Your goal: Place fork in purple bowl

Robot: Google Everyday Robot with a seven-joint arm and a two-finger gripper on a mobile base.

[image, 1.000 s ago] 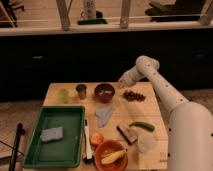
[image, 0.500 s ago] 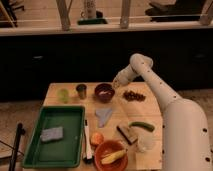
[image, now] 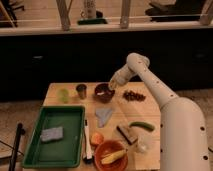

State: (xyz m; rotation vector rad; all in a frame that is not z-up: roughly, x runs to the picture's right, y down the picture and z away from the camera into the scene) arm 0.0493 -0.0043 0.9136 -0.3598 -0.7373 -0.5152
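Note:
The purple bowl [image: 103, 92] is a small dark round bowl at the back middle of the wooden table [image: 155, 112]. My gripper [image: 111, 85] hangs just over the bowl's right rim, with the white arm reaching in from the right. The fork does not show on its own. It is hidden at the gripper or inside the bowl, and I cannot tell which.
A metal cup [image: 81, 90] and a green cup [image: 63, 94] stand left of the bowl. Dark red fruit [image: 133, 95] lies to its right and a grey cloth [image: 104, 116] in front. Nearer are a green tray [image: 35, 150] with a sponge [image: 51, 133], a white-handled utensil [image: 86, 142] and an orange bowl [image: 102, 159].
The arm has swung left. The gripper has moved from right of the purple bowl to just over its right rim.

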